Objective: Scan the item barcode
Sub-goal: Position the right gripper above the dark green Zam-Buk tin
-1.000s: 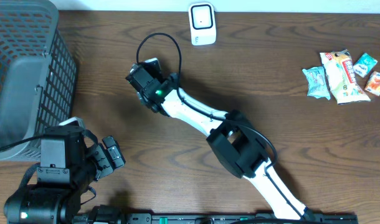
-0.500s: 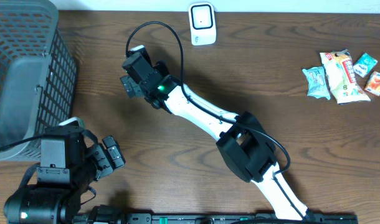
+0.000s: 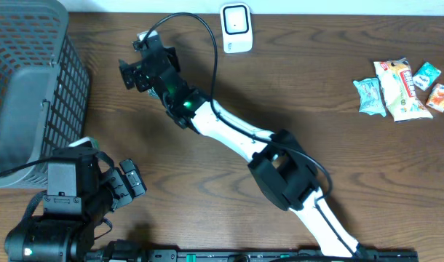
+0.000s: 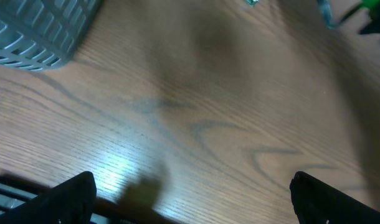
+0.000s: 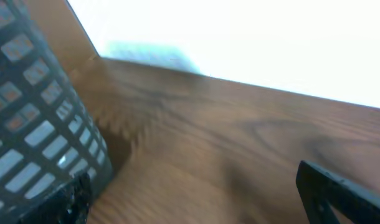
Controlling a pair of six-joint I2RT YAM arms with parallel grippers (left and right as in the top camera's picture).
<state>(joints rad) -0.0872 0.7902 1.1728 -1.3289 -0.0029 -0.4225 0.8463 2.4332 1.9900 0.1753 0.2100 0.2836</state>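
Note:
Several snack packets (image 3: pixel 400 91) lie at the table's far right; no barcode can be made out on them. A white scanner (image 3: pixel 236 28) stands at the back edge, in the middle. My right gripper (image 3: pixel 129 74) is stretched out to the back left, far from the packets and close to the grey basket (image 3: pixel 33 87). In the right wrist view it (image 5: pixel 202 193) is open, with only bare wood between its fingers (image 5: pixel 339 193). My left gripper (image 3: pixel 135 183) is held well above the table at the front left. It (image 4: pixel 196 202) is open too and holds nothing.
The tall grey mesh basket fills the left side and shows as the basket wall (image 5: pixel 28 124) just left of the right gripper and as the basket corner (image 4: pixel 40 31) in the left wrist view. A black cable loops over the right wrist (image 3: pixel 182 22).
The right arm has swung its gripper left and toward the back edge, nearer the basket, jaws still open. The left arm has not moved.

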